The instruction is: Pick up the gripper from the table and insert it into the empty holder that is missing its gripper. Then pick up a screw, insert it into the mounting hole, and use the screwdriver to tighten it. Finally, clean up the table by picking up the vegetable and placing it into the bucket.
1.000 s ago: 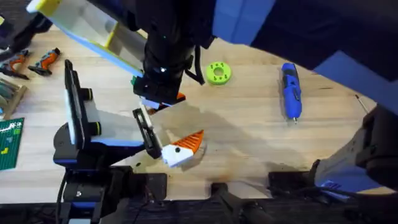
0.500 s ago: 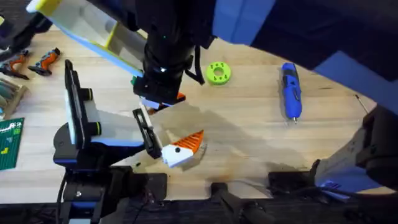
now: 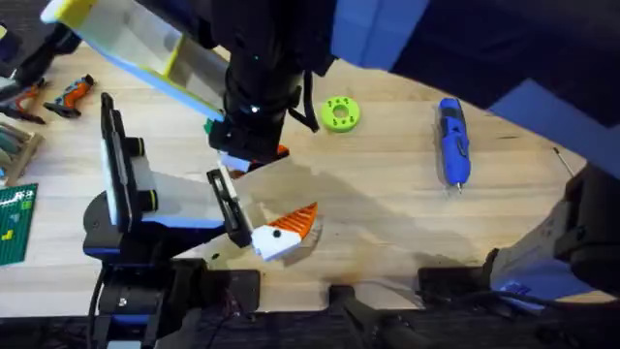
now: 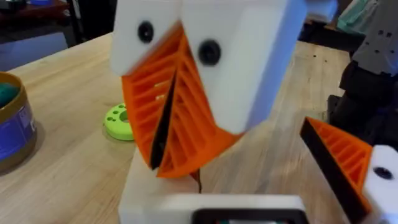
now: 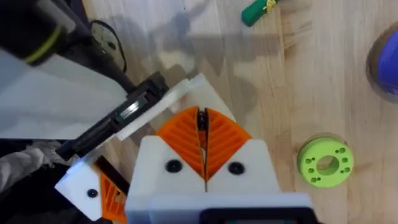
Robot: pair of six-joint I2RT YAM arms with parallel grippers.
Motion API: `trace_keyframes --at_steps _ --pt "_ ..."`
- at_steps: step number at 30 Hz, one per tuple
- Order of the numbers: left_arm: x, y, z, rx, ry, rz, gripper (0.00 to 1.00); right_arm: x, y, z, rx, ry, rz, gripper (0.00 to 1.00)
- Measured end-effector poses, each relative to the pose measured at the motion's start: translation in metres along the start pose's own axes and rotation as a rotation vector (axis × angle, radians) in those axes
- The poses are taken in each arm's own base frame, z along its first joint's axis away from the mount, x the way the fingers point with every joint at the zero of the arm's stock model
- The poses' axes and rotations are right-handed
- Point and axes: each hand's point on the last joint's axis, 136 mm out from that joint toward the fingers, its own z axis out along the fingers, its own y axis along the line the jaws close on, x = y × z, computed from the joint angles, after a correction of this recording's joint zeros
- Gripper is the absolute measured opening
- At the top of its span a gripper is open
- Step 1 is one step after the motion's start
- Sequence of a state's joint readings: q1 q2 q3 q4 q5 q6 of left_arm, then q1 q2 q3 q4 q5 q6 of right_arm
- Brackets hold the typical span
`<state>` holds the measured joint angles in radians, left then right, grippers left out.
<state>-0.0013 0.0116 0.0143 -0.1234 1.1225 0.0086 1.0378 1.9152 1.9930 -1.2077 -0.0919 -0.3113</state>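
Note:
My right gripper (image 5: 202,134) has reached across the table and hangs point-down over the white holder (image 5: 189,87), its orange pads (image 4: 186,118) closed on a small dark screw at their tips. The pad tips touch the holder (image 4: 161,186). That holder is one finger of my left gripper (image 3: 254,221), which stands open; its other finger also carries an orange tip (image 4: 339,155). The loose gripper is in the holder, partly hidden under my right gripper. The blue screwdriver (image 3: 453,141) lies at the right. The green vegetable (image 5: 256,10) lies beyond the holder. The bucket (image 4: 12,127) stands near the green disc (image 4: 121,121).
The lime-green disc (image 3: 340,113) sits mid-table behind the arms. Orange-and-black hand tools (image 3: 68,94) and a green mat (image 3: 15,223) lie at the far left. A yellow-and-white part of my right arm shows at the back left. Open wood lies between the disc and the screwdriver.

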Motion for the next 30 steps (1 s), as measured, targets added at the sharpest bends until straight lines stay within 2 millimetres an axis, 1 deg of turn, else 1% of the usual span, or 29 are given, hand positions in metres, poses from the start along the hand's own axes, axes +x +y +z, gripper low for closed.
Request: trace_keyframes --at_steps 1,2,5,6,7,8,21,24,27,30 --pt "0.0 0.0 0.0 0.0 0.0 0.0 0.985 0.0 0.0 0.0 0.001 0.0 -0.001 0.198" --pt "0.0 0.0 0.0 0.0 0.0 0.0 0.985 0.0 0.0 0.0 0.0 0.002 -0.003 0.292" --pt "0.0 0.0 0.0 0.0 0.0 0.002 0.985 0.001 0.0 0.0 0.001 0.003 -0.001 0.481" --pt "0.0 0.0 0.0 0.0 0.0 0.002 0.986 0.002 -0.001 0.0 0.005 0.007 -0.003 0.623" --pt "0.0 0.0 0.0 0.0 0.0 0.002 0.985 0.002 -0.003 0.0 0.013 0.01 -0.005 0.729" --pt "0.0 0.0 0.0 0.0 0.0 0.002 0.986 0.003 -0.005 0.0 0.017 0.011 -0.003 0.756" --pt "0.0 0.0 0.0 0.0 0.0 0.002 0.985 0.003 -0.006 0.0 0.017 0.01 0.001 0.773" --pt "0.0 0.0 0.0 0.0 0.0 0.002 0.985 0.004 -0.009 -0.002 0.019 0.006 0.01 0.775" --pt "0.0 0.0 0.0 0.0 0.0 0.003 0.985 0.006 -0.014 -0.008 0.026 -0.006 0.023 0.775" --pt "0.0 0.0 0.0 0.0 0.0 0.003 0.985 0.007 -0.023 -0.024 0.045 -0.042 0.051 0.776"
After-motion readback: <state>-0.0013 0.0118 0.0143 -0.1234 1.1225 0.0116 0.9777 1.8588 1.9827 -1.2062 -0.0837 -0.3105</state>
